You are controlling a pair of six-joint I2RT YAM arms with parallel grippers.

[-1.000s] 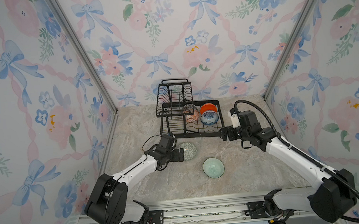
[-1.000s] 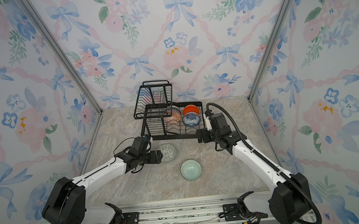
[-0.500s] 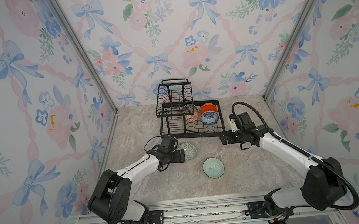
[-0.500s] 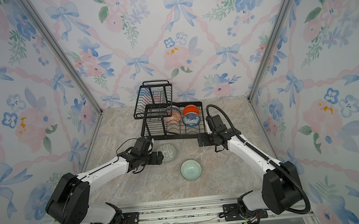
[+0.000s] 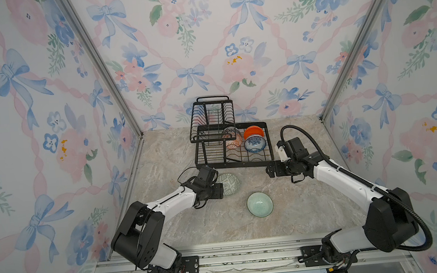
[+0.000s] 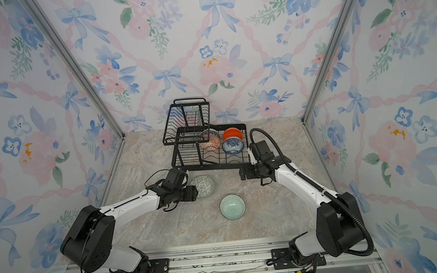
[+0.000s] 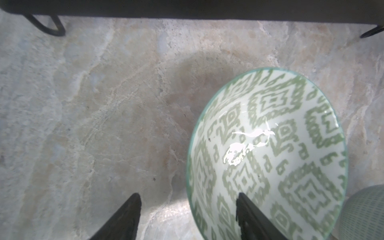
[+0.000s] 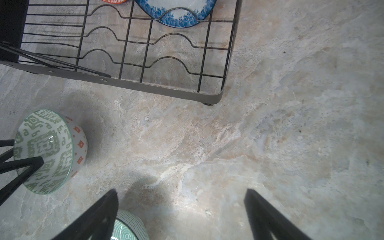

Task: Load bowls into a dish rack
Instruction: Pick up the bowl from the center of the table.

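Observation:
A bowl with a green-and-white pattern inside (image 5: 230,184) (image 6: 205,186) (image 7: 280,145) (image 8: 44,151) stands on the table in front of the dish rack (image 5: 241,164) (image 6: 214,166) (image 8: 145,86). My left gripper (image 5: 221,187) (image 7: 187,196) is open and straddles its rim, one finger inside and one outside. A plain pale green bowl (image 5: 259,204) (image 6: 232,206) (image 8: 126,228) sits nearer the front. In the rack's lower tray stand an orange bowl (image 5: 253,132), a blue-and-white bowl (image 5: 255,144) (image 8: 176,18) and an orange-and-white one (image 5: 232,139). My right gripper (image 5: 270,171) (image 8: 180,192) hangs open by the rack's front right corner.
The rack's raised basket (image 5: 211,116) with its loop handle stands at the back left of the rack. Wallpapered walls close in the marble table (image 5: 176,157) on three sides. An aluminium rail (image 5: 249,256) runs along the front.
My left jaws have narrowed around the patterned bowl's rim. My right gripper has drifted slightly away from the rack toward the front, still open.

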